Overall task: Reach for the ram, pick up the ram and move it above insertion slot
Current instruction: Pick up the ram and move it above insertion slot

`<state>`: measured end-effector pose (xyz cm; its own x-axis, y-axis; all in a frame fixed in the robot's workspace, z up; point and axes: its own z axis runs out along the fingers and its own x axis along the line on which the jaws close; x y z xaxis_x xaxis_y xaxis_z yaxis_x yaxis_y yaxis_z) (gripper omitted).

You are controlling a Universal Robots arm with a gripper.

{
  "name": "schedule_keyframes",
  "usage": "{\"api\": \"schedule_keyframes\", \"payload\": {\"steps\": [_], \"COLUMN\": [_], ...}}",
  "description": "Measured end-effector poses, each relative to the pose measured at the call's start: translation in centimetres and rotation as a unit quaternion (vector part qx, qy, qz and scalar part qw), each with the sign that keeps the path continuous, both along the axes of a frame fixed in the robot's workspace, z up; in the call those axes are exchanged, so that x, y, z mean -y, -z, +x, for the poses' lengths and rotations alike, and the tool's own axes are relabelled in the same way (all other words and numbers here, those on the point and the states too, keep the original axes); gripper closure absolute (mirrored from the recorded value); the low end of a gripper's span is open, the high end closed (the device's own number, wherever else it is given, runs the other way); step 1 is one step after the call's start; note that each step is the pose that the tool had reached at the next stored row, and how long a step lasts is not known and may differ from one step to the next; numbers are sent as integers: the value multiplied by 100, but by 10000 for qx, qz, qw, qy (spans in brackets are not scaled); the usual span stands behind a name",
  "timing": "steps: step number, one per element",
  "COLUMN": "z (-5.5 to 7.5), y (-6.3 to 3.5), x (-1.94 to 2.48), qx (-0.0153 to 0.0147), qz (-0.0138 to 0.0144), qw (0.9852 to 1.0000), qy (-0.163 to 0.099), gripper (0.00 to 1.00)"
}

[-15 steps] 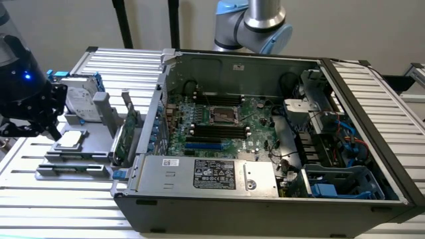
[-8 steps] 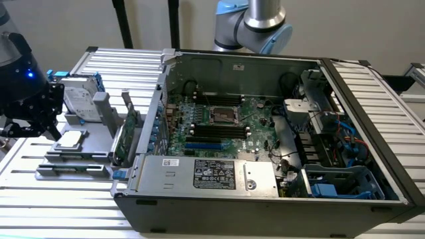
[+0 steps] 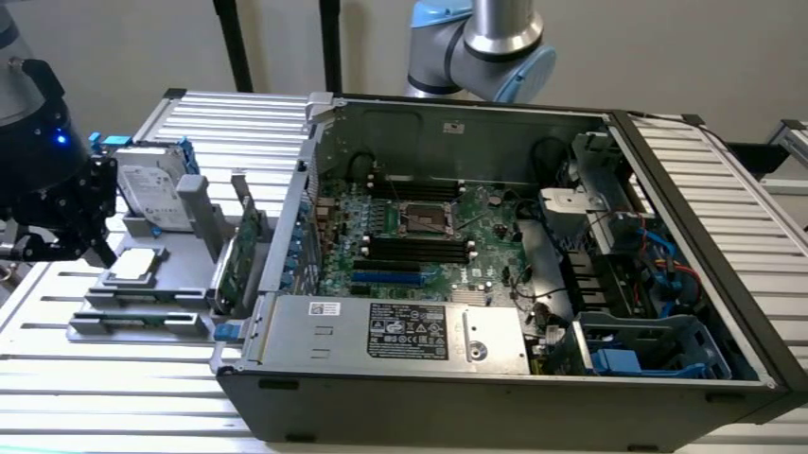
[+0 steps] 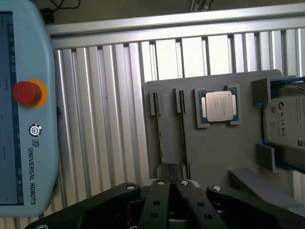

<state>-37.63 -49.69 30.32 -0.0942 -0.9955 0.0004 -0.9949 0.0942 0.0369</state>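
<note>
"Grey holder (image 4: pixel 219 152). Where's the ram (image 3: pixel 142 319)?"

"In the slot farthest from the hard drive (image 4: pixel 286 119), past the processor (image 4: pixel 218 106). A green card (image 3: pixel 237 265) stands alongside."

"The gripper (image 4: pixel 172 171)?"

"At the slots' end, fingers drawn close together. The pendant (image 4: pixel 24 119) reads UNIVERSAL ROBOTS."

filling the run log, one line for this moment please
phase: reach | claw: shut, empty, above gray tray | ram: in tray, untouched
</note>
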Motion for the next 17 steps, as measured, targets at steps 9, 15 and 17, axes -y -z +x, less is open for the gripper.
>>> {"api": "schedule_keyframes", "payload": {"steps": [9, 15, 17], "z": [1, 0, 0], "y": [51, 156, 185], "x": [0, 0, 0], "qx": [3, 12, 13], "qz": [0, 0, 0], "qw": [10000, 10000, 10000], "qy": [0, -3, -4], "gripper": [58, 58, 58]}}
